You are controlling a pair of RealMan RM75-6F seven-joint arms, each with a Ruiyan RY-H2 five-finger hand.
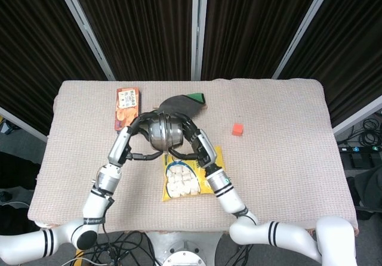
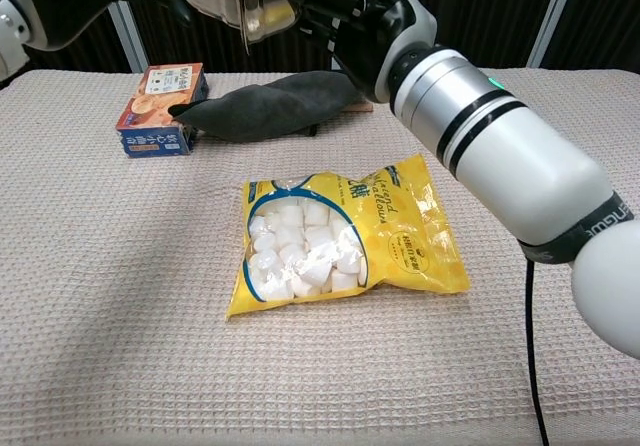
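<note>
I hold 2 stainless steel bowls (image 1: pixel 165 132) up in the air above the desk (image 1: pixel 286 129), over the near edge of the dark grey cloth pouch (image 2: pixel 268 106) and the top of the yellow marshmallow bag (image 2: pixel 340 236). My left hand (image 1: pixel 145 136) has its fingers wrapped around the belly of one bowl from the left; my right hand (image 1: pixel 186 136) closes on the other from the right, and the 2 bowls look pressed or nested into each other, though I cannot tell exactly how they meet.

I judge these bowls light, rigid and slick: polished metal gives little friction, and the curved wall offers nothing to hook. The round belly is the sound place to grip, cupped with thumb and fingers both outside. They will not break, but a loose grip could let one slide and drop onto the bag below.

A snack box (image 1: pixel 126 107) lies at the far left, and a small orange cube (image 1: pixel 237 129) sits well apart to the right.
</note>
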